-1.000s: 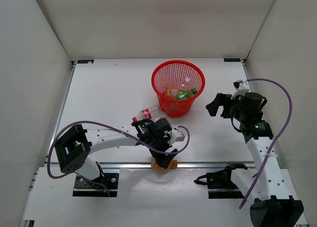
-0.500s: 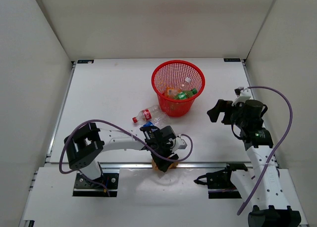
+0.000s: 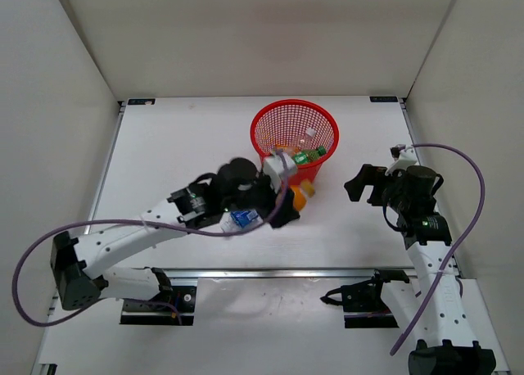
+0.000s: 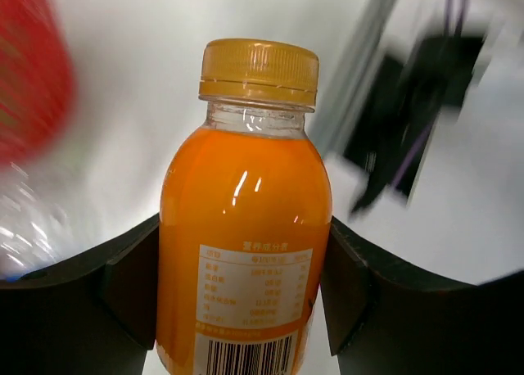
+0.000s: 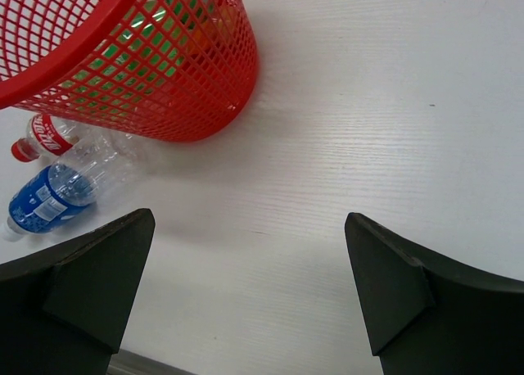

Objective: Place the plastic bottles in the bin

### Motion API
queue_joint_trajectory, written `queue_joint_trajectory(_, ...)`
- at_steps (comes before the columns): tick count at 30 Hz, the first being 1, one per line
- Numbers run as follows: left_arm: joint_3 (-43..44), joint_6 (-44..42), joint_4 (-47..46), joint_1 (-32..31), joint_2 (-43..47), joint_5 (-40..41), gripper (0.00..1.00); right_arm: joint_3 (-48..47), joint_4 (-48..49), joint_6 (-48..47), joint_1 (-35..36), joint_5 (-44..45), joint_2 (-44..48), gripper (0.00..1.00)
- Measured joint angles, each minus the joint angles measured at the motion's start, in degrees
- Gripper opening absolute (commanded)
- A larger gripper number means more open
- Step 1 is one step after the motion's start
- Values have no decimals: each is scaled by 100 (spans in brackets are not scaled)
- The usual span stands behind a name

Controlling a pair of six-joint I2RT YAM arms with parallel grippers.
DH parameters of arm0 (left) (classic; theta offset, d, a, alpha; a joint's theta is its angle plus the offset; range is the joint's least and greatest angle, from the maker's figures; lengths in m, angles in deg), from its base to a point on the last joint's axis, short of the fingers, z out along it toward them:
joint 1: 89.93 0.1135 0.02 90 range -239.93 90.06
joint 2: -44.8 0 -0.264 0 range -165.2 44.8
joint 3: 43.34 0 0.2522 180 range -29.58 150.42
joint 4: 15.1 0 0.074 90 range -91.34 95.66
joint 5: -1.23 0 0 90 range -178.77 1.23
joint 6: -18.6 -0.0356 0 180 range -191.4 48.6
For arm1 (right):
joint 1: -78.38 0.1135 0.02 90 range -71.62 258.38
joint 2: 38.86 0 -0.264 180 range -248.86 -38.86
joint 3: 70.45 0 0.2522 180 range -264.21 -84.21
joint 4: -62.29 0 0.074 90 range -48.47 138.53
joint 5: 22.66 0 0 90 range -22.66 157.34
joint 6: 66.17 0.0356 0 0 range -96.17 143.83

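Note:
An orange-filled bottle [image 4: 246, 228] with a yellow cap is held between the jaws of my left gripper [image 4: 244, 297], which is shut on its body. From above, the left gripper [image 3: 288, 205] holds this bottle [image 3: 304, 193] just in front of the red mesh bin [image 3: 295, 113]. The bin holds a green bottle [image 3: 308, 155], an orange one [image 3: 283, 152] and a clear one [image 3: 309, 134]. A blue-label bottle [image 5: 49, 199] and a red-label bottle [image 5: 47, 134] lie on the table left of the bin [image 5: 164, 80]. My right gripper [image 5: 250, 285] hangs open over bare table, right of the bin.
White walls close in the table at the left, back and right. A metal rail [image 3: 270, 270] runs along the near edge between the arm bases. The left arm's purple cable [image 3: 49, 244] loops out to the left.
The left gripper closed on the orange bottle at the near edge, lifted it and swung it forward and right to the front of the bin. The right arm barely moved.

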Motion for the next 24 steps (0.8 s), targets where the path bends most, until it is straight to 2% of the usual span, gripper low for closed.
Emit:
queue_joint_trajectory(1,133,66,-238,166,146,22,45,0,-2,0,-17,26,-13,100)
queue_joint_trajectory(3,457,212,-658,525,271,219,43,7,-2,0,-48,63,-28,99)
queue_joint_trajectory(4,638,304,-940,688,243,501,51,11,-4,9,-59,72,-39,99)
queue_joint_trajectory(5,778,369,-1202,802,175,754,54,13,-7,20,-59,90,-44,99)
queue_joint_trajectory(6,929,450,-1423,909,50,964,49,24,-4,33,-57,105,-46,99)
queue_joint_trajectory(8,1305,634,-1814,1099,-363,1333,47,68,-4,83,-9,138,-44,100)
queue_joint_trajectory(11,2059,837,-2146,1414,-1318,1805,56,151,-24,155,190,267,-44,100)
queue_joint_trajectory(12,2352,898,-2114,1552,-1692,1919,66,175,-50,181,348,396,-39,99)
queue_joint_trajectory(14,2870,955,-2035,1731,-2347,2079,98,223,-70,232,673,570,-26,99)
queue_joint_trajectory(18,3370,990,-1641,1904,-3126,2339,99,269,-225,247,1222,883,35,99)
queue_joint_trajectory(24,3324,892,-960,1674,-2892,2376,99,269,-315,-199,1792,1021,50,99)
